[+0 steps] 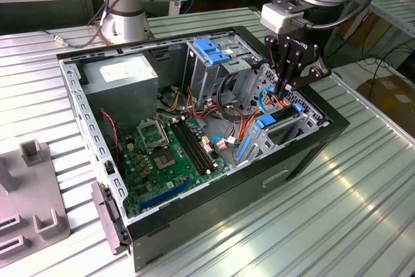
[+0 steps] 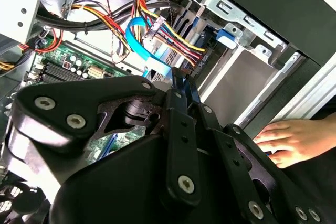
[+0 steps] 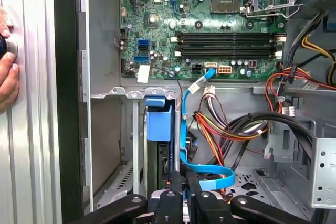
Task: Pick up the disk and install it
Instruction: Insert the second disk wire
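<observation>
The disk (image 1: 285, 116) sits on edge in the drive bay at the corner of the open computer case (image 1: 311, 154), on the exterior view's right. Blue carrier rails (image 1: 266, 122) flank it. In the first wrist view its blue rail end (image 3: 158, 121) and dark body (image 3: 157, 165) lie in the bay slot. My gripper (image 1: 286, 89) hangs straight over that bay, its black fingers (image 3: 176, 187) shut close together right at the disk's upper edge. In both wrist views nothing shows between the fingers (image 2: 179, 90). A blue flat cable (image 3: 182, 129) loops past the tips.
Inside the case are the green motherboard (image 1: 165, 154), a grey power-supply box (image 1: 123, 72), a grey drive cage with a blue latch (image 1: 211, 50) and bundles of coloured wires (image 3: 226, 124). A person's hand (image 2: 289, 140) rests on the slatted table beside the case. A grey fixture (image 1: 32, 205) stands at the exterior view's left.
</observation>
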